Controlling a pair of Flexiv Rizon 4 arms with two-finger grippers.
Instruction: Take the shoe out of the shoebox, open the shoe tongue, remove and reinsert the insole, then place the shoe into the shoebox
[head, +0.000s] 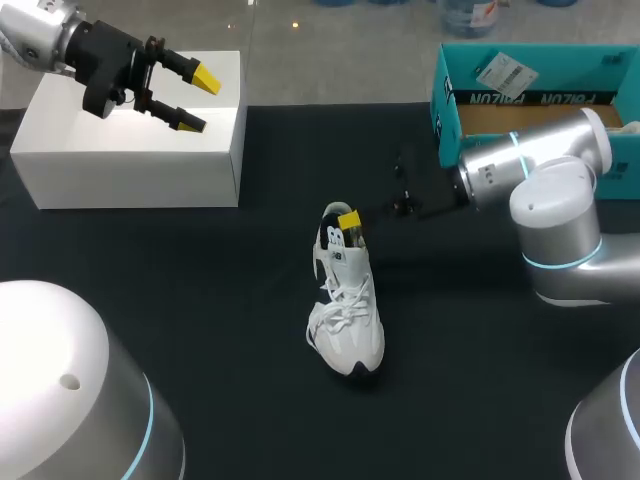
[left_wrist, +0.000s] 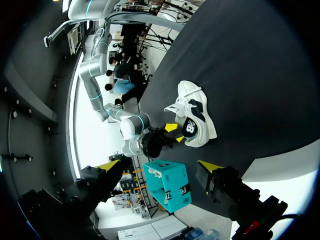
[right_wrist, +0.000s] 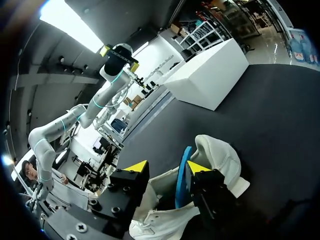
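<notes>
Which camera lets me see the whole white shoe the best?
The head view: the shoe lies in plain sight from above, laces and toe included. The left wrist view shows the shoe whole too, but sideways and farther off. The right wrist view shows only its heel opening, close up.

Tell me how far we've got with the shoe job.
Done: the shoe sits on the table, out of the shoebox. In hand: the right hand is at the shoe's opening, with a blue strip, perhaps the insole, standing up there. The left hand hangs open over the white box. Left: finish the insole, then box the shoe.
</notes>
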